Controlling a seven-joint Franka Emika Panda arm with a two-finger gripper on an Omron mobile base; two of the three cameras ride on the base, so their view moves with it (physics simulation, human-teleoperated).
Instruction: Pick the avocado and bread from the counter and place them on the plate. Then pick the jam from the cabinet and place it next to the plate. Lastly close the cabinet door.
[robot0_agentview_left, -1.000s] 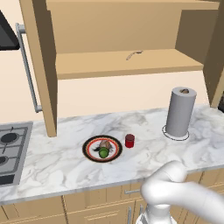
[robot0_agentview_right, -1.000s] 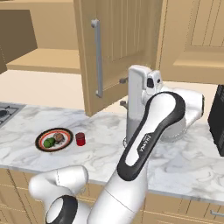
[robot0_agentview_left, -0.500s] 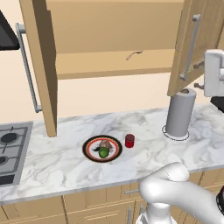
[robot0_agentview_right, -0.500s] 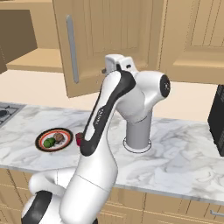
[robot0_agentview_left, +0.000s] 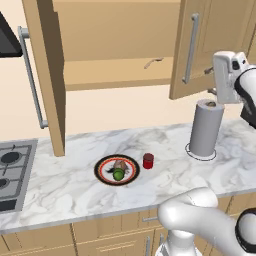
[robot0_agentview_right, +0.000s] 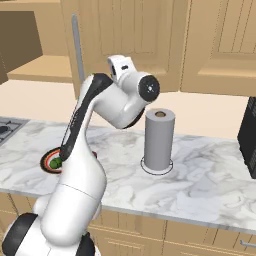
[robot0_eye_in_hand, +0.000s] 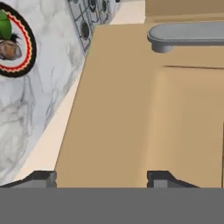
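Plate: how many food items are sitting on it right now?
2. The avocado lies at the near side of the plate; the bread sits just behind it, touching or nearly so. The jam stands beside the plate, not on it.

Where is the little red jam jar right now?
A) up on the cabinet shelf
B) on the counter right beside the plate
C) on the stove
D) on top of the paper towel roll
B: the jam stands on the marble counter just right of the plate, apart from its rim.
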